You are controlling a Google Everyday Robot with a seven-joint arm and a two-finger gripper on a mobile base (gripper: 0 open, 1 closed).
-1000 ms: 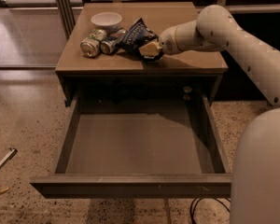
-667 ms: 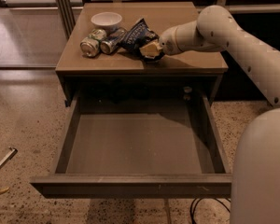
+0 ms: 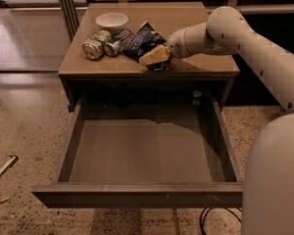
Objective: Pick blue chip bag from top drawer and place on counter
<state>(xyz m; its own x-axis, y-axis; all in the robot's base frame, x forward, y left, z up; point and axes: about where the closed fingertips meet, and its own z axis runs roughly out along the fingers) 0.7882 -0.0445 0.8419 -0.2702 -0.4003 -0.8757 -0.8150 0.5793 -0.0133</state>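
- Two drink cans (image 3: 95,47) and a white bowl (image 3: 112,21) sit on the counter (image 3: 201,68), next to the blue chip bag (image 3: 143,38).
- The bag lies flat there, so it looks put down.
- The gripper (image 3: 156,58) touches the bag's near end. I cannot tell if it pinches.
- The top drawer (image 3: 137,195) is pulled out for reaching in.

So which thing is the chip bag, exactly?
Look at the tan counter above the open drawer. Right of the two cans and the white bowl lies a crumpled dark blue bag, the tool at its near edge. It alone is dark and crinkled.
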